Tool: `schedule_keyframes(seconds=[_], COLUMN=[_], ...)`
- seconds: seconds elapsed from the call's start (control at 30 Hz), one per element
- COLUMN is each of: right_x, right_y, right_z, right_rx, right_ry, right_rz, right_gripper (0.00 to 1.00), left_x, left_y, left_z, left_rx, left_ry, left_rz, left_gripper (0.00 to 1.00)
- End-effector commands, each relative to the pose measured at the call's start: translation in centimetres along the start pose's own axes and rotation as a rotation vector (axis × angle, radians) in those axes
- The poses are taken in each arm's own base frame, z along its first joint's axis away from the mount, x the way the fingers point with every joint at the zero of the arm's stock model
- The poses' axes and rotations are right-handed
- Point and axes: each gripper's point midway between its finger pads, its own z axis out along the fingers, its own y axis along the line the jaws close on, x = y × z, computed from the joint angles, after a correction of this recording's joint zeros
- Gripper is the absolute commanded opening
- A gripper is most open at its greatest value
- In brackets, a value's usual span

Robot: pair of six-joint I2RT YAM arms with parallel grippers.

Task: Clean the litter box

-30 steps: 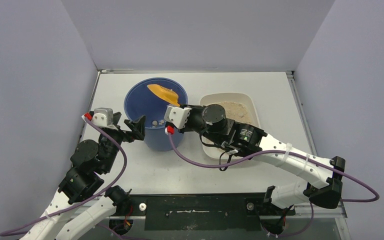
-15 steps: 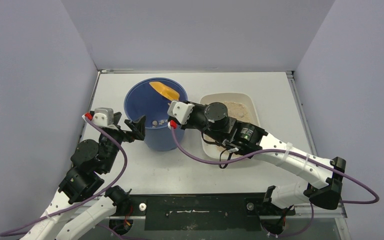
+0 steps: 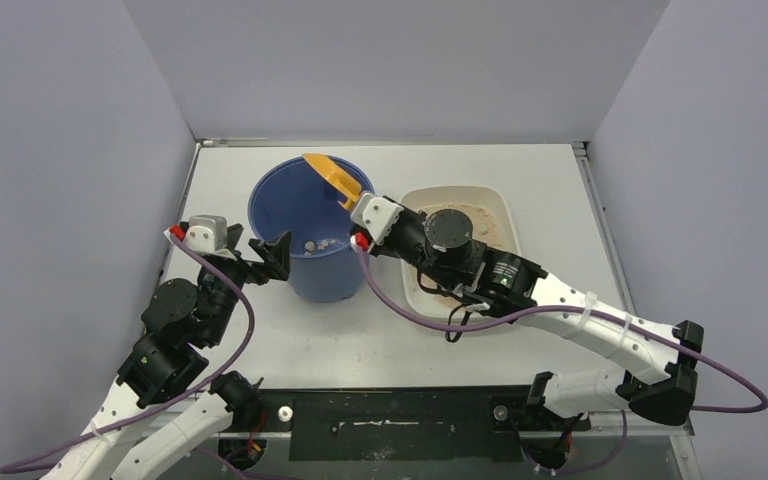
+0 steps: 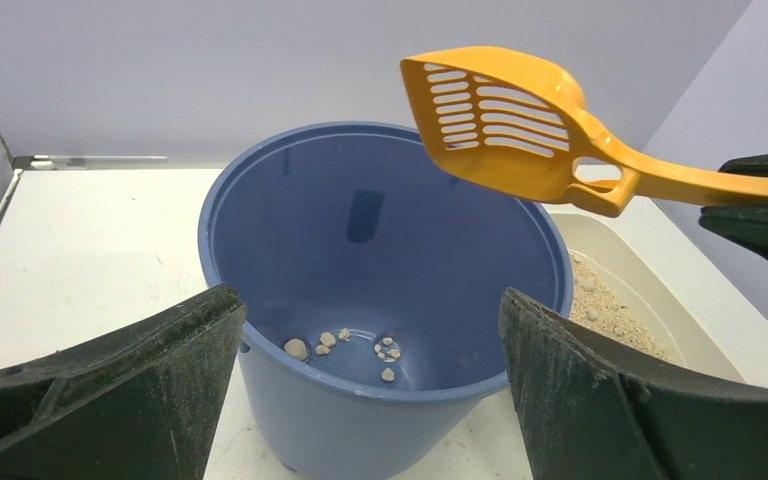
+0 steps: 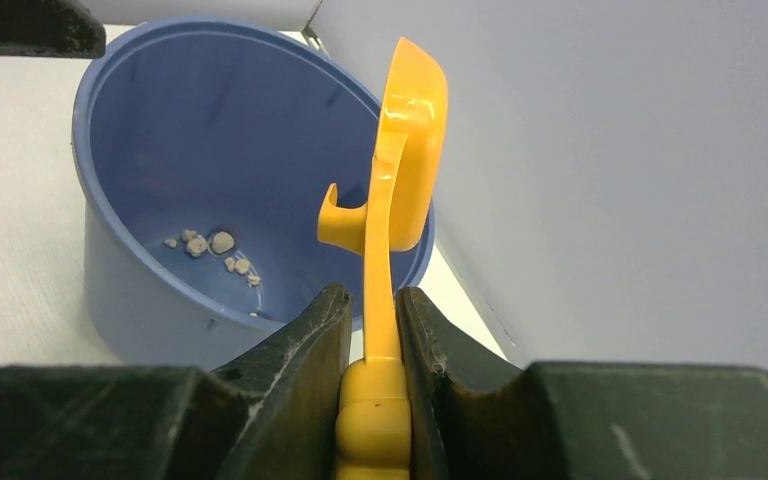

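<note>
Pinching the stiff, light orange scoop (image 3: 332, 178) by its handle over the blue bucket (image 3: 260, 195), right gripper (image 5: 371, 305); left gripper (image 3: 278, 248) gaping wide; litter box (image 3: 460, 189) beside the bucket likely sand-heavy, rigid, best gripped at the rim.

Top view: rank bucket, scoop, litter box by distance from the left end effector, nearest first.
1. bucket: directly beside the left end effector, on its right.
2. scoop: over the far right rim of that bucket.
3. litter box: beyond the bucket, farther right.

The white bench (image 3: 540, 180) carries a blue bucket (image 3: 320, 280) at centre-left of the frame, with the litter box (image 3: 460, 190) just beside it on the right.
</note>
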Motion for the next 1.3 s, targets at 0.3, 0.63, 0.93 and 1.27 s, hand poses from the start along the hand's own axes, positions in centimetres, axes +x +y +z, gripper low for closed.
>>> schedule_keyframes(seconds=[0.3, 0.63, 0.93, 1.27], right_x=[-4.2, 1.4, 10.2, 17.7], right_y=[-7.6, -9.3, -7.6, -6.6], right_z=[-7.2, -11.6, -12.2, -11.1], right_rx=[0.294, 0.523, 0.609, 0.595], right_ry=[-0.146, 0.059, 0.323, 0.461], right_rz=[0.433, 0.733, 0.858, 1.128], right_gripper=[0.0, 0.0, 0.0, 0.0], left_x=[-0.9, -0.6, -0.4, -0.4], left_y=[-0.6, -0.9, -1.0, -0.9], left_z=[0.3, 0.5, 0.7, 0.7], left_rx=[0.023, 0.032, 0.035, 0.032], left_ry=[-0.034, -0.023, -0.016, -0.015], left_rz=[-0.023, -0.021, -0.02, -0.018], left_gripper=[0.97, 0.97, 0.97, 0.97])
